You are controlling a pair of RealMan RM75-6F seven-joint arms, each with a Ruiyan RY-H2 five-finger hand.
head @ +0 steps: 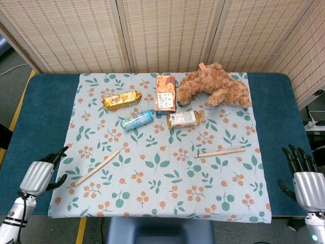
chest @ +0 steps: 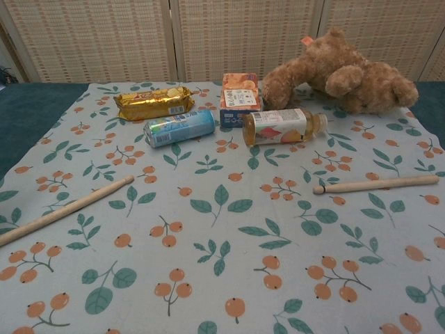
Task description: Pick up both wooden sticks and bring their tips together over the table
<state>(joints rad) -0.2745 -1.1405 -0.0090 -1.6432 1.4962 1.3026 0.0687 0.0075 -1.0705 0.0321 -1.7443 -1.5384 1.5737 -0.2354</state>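
Note:
Two wooden sticks lie flat on the leaf-patterned cloth. The left stick runs diagonally near the cloth's left front corner. The right stick lies almost level on the right side. My left hand hovers at the front left, off the cloth, just left of the left stick's near end, fingers apart and holding nothing. My right hand is at the front right edge of the table, well right of the right stick, fingers spread upward and empty. The chest view shows neither hand.
At the back of the cloth lie a golden snack pack, a blue can on its side, an orange box, a small bottle on its side and a brown teddy bear. Folding screens stand behind the table.

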